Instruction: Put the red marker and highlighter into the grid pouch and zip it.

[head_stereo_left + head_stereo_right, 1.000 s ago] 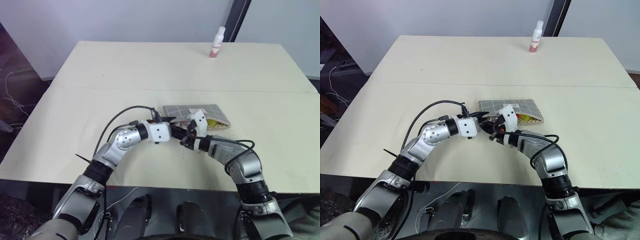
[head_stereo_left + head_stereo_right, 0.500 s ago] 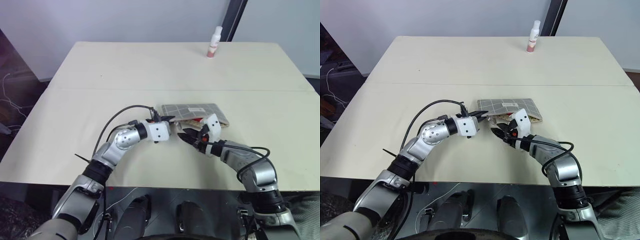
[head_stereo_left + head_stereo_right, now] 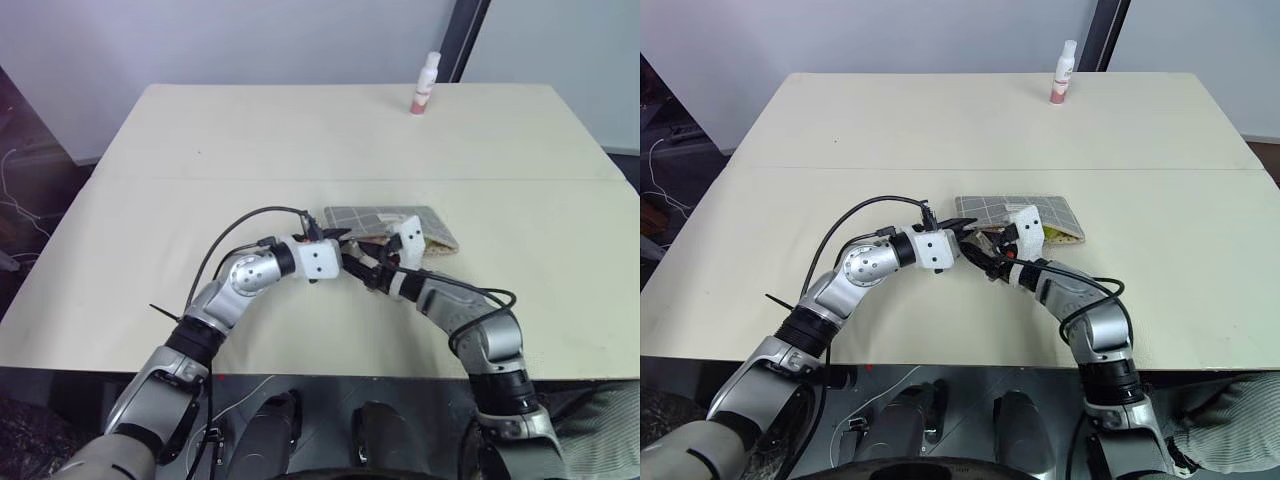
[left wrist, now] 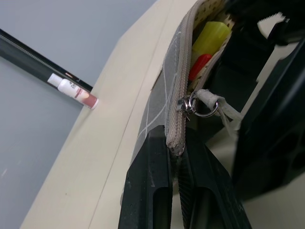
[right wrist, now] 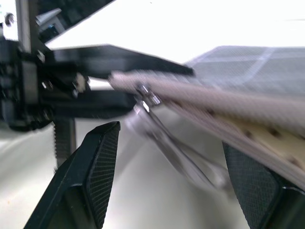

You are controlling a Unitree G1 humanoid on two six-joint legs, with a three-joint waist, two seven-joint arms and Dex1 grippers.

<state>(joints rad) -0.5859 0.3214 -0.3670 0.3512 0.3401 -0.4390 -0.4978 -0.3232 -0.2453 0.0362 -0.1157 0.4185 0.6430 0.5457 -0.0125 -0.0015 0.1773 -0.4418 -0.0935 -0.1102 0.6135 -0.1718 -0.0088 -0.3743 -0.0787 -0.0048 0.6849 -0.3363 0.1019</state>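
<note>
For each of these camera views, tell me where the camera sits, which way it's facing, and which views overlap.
Left eye view, right eye view: on the head, facing forward and down over the table; both arms show, meeting at the pouch; a bottle stands at the far edge.
Left wrist view: along the left gripper, shut on the pouch's end; highlighter and marker lie inside.
Right wrist view: along the open right gripper, facing the zipper pull.
Shared: the pouch, in all views.

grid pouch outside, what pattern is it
Grey fabric with white grid lines on the grid pouch; the left wrist view shows it best.
</note>
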